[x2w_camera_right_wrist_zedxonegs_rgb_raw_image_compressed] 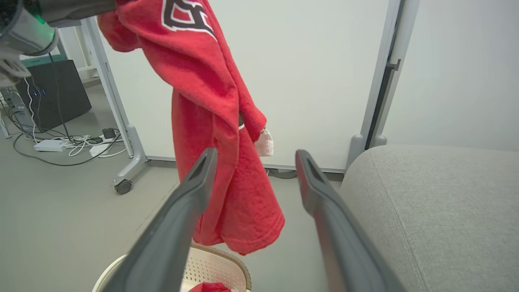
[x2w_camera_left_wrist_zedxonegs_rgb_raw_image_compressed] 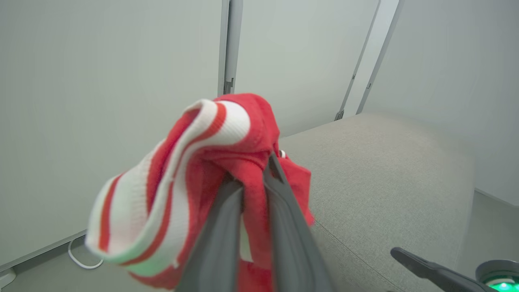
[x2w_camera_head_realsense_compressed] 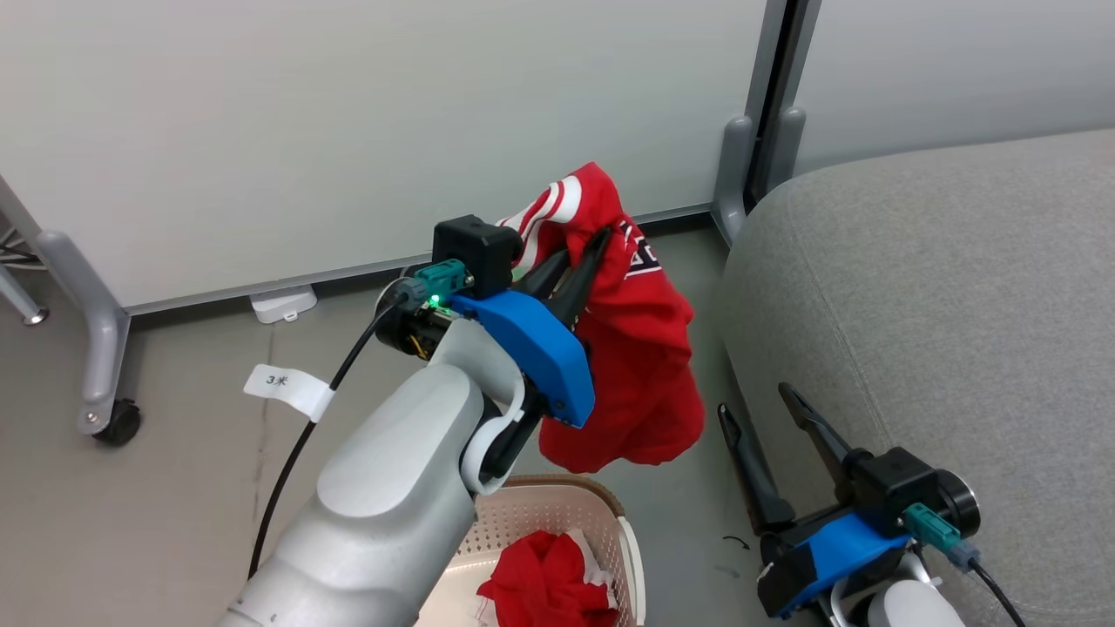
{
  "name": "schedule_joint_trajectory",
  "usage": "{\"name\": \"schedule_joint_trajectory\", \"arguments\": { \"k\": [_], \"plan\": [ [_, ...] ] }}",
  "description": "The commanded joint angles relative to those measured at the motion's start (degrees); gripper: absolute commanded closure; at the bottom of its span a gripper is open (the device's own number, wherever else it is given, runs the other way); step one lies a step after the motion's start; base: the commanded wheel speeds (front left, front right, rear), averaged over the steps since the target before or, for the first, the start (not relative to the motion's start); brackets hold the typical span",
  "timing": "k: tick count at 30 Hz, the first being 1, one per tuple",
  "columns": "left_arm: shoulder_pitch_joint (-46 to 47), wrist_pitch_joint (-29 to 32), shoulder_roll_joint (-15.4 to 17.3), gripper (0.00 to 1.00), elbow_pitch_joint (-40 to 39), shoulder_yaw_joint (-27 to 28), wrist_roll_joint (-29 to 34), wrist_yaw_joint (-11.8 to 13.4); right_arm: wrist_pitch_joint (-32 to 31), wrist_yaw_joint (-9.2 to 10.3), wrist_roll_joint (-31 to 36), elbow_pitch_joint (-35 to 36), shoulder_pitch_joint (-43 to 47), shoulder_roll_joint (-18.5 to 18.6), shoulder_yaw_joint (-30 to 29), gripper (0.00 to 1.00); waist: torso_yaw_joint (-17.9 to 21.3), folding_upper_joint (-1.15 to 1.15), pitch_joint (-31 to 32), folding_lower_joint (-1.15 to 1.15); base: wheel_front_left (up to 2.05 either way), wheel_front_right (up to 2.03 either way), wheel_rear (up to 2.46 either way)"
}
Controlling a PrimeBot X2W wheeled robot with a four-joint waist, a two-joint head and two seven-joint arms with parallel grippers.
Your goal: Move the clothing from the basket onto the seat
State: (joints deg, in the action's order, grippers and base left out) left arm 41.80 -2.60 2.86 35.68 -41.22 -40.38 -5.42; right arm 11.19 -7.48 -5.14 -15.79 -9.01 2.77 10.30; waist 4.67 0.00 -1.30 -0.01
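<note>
Left gripper [x2w_camera_head_realsense_compressed: 582, 246], clamped on the hanging jersey [x2w_camera_head_realsense_compressed: 640, 366], was held over the basket [x2w_camera_head_realsense_compressed: 557, 484], with the seat [x2w_camera_head_realsense_compressed: 958, 305] lying off to its right.

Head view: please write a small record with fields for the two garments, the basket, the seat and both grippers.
jersey: red, white stripes, hanging in the air above the basket
left gripper: shut on the jersey
second garment: red, lying in the basket
basket: on the floor, beside the seat
seat: grey, right of the jersey
right gripper: open, holds nothing, beside the seat
</note>
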Motion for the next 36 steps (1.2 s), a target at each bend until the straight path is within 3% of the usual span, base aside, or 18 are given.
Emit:
{"name": "schedule_joint_trajectory", "arguments": {
  "k": [1, 17, 30, 36],
  "plan": [
    [1.0, 0.0, 0.1, 1.0, -0.5, -0.4, -0.7, 0.3, -0.2, -0.03, 0.0, 0.3, 1.0, 0.2, 0.2, 0.0, 0.2, 0.0, 0.3, 0.01, 0.0, 0.0, 0.0],
    [2.8, -0.2, 0.1, 1.0, -1.1, -5.1, -4.3, 2.3, -2.4, -0.03, -2.1, -0.7, -2.9, 0.2, 4.3, 0.0, 0.6, 0.0, 0.0, 0.01, 0.0, 0.0, 0.0],
    [4.5, -1.1, 0.1, 1.0, -1.8, -9.0, -6.8, 3.0, -8.1, -0.03, -0.4, -10.0, -13.3, 0.2, 4.1, 0.0, -0.9, 0.0, -1.6, 0.01, 0.0, 0.0, 0.0],
    [5.2, -1.2, 0.1, 1.0, -2.0, -11.0, -8.0, 2.9, -8.8, -0.03, -4.4, -16.1, -18.9, 0.2, 6.6, 0.0, -1.8, 0.0, -2.2, 0.01, 0.0, 0.0, 0.0]
  ]
}}
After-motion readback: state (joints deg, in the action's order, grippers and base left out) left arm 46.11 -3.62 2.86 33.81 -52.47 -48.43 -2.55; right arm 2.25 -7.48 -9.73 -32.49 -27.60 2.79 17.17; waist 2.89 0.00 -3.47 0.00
